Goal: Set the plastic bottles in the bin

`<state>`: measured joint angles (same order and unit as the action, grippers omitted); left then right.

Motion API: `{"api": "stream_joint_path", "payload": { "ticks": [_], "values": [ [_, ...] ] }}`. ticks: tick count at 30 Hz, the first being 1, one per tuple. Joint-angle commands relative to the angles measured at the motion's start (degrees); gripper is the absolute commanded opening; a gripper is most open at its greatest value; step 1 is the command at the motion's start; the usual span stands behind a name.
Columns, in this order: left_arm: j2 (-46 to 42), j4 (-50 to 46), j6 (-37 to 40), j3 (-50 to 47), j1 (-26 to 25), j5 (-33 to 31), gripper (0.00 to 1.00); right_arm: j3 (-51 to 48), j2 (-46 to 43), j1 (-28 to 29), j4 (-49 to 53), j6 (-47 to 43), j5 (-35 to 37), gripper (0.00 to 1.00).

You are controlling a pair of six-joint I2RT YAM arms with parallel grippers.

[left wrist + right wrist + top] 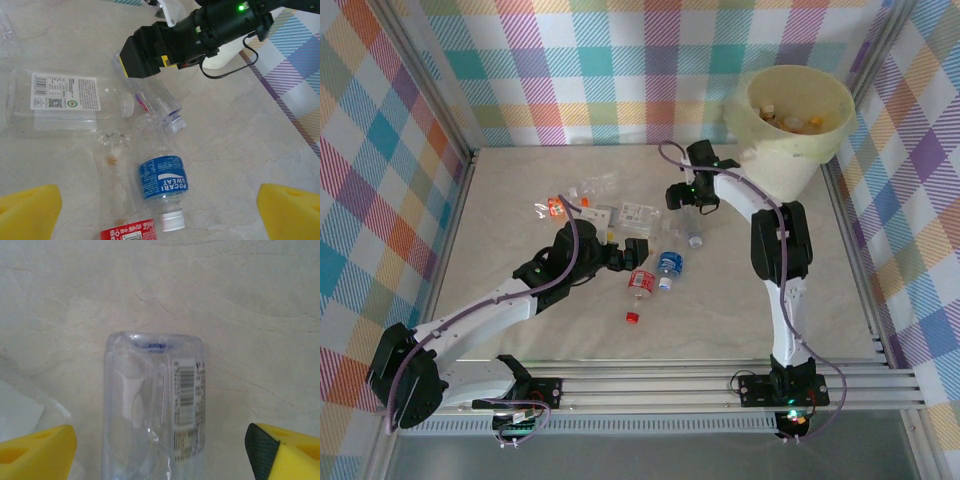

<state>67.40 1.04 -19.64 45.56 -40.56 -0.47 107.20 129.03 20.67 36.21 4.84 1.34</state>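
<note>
Several plastic bottles [640,283] lie loose near the middle of the table [720,330], and more sit inside the bin [800,165] at the far right corner. Between the fingers of my right tool [160,452] lies a clear bottle [150,410] with a barcode label. The yellow fingers [35,452] stand spread on either side of it with a gap to each, so this tool is released. My left tool [160,212] is spread wide too, hovering over a blue-labelled bottle [162,182] whose white cap points towards the wrist. Just beside that one lies a red-labelled bottle [127,232], and farther off a larger white-labelled bottle [65,102] rests on its side.
</note>
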Motion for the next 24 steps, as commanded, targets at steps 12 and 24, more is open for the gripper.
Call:
{"api": "stream_joint_path", "payload": {
  "ticks": [12, 24],
  "values": [
    [-0.9, 1.87, 0.31, -0.79, 0.55, -0.58, 1.0, 18.56, 14.1, 0.95, 12.15, 0.43, 2.96, 0.72],
    [-0.56, 2.6, 0.49, -0.68, 0.52, 1.23, 1.0, 7.59, 1.98, 1.12, 3.75, 0.76, 3.03, 0.54]
  ]
}}
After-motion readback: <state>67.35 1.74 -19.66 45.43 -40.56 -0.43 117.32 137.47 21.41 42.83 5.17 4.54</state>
